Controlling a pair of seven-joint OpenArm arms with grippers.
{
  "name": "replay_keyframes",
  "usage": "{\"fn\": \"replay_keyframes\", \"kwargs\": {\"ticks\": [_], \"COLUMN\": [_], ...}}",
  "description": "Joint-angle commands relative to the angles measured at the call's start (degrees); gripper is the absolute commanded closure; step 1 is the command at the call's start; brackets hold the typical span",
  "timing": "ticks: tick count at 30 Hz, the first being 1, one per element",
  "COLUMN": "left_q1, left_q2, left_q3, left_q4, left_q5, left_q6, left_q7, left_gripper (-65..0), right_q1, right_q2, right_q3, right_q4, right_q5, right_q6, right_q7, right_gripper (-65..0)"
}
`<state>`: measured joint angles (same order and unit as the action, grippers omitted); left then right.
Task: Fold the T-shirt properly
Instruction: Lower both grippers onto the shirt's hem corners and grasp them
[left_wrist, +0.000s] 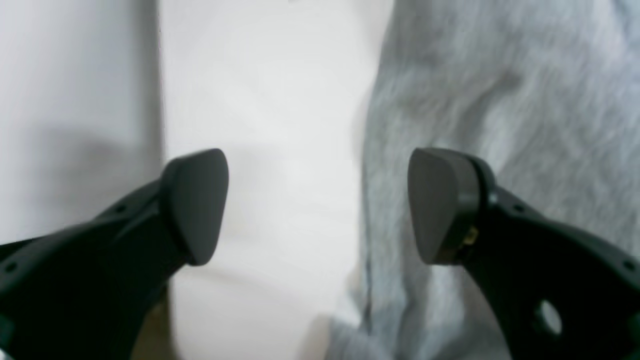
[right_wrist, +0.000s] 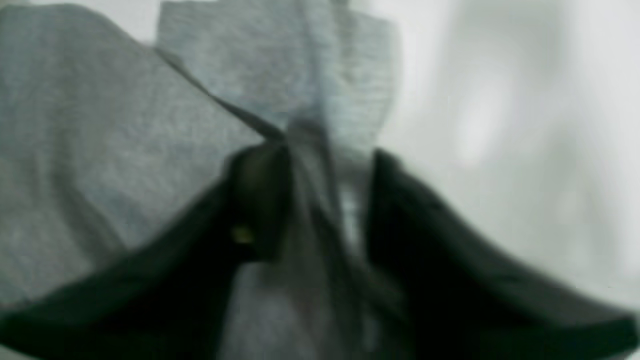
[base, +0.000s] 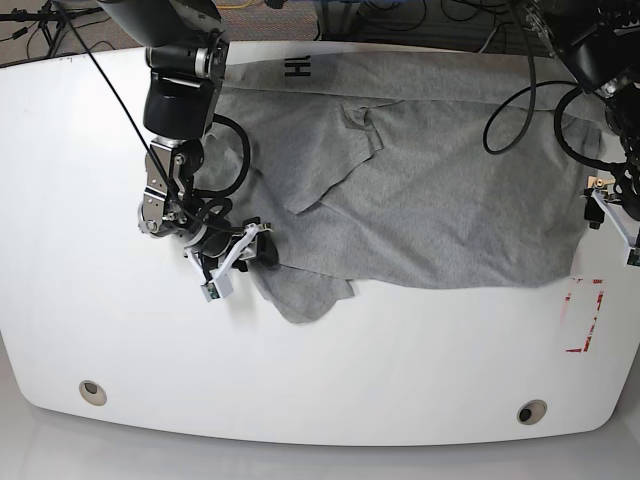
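Two black letters, "HI", showed at the shirt's (base: 430, 190) far edge on the table (base: 330, 380), base view only. Right gripper (right_wrist: 325, 200) pinched a shirt fold; left gripper (left_wrist: 318, 205) gaped, empty, beside the shirt's edge.

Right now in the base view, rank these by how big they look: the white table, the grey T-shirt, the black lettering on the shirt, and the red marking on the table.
1. white table
2. T-shirt
3. red marking and black lettering: these look too alike in size to rank.
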<state>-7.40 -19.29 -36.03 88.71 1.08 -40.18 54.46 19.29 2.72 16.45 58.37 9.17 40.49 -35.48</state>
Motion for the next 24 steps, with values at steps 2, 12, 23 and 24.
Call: {"fn": "replay_keyframes", "kwargs": {"ticks": [2,12,23,24], "left_q1": [-2.76,-11.37,-17.88,-18.14], "left_q2": [-2.29,-3.08,-2.82,-2.73], "left_q3": [-0.32,-0.14,-0.14,-0.14], "left_q4": [-5.85,-25.98,-38.29,-38.73], "left_q5": [0.1,0.1,-0.25,-0.25], "left_q6": [0.18,0.58,1.46,1.46], "left_q7": [-4.3,-15.2,-18.72,-18.72], "left_gripper": [-52.5,-52.9,-52.9,-52.9], "right_q1": [1.06,0.97,0.71,0.71], "right_q2": [1.37,2.95,2.95,2.95], "right_q3": [0.04,-0.05,-0.05,-0.05], "right_q4": [0.4,0.4,0.4,0.4], "right_q5": [-1.04,-1.04,-1.04,-1.04], "right_q6": [-0.49,-0.49,-0.49,-0.49], "right_q7": [-1.57,-1.75,-1.75,-1.75], "right_gripper": [-4.9,-1.7,-1.6,-1.6]}}
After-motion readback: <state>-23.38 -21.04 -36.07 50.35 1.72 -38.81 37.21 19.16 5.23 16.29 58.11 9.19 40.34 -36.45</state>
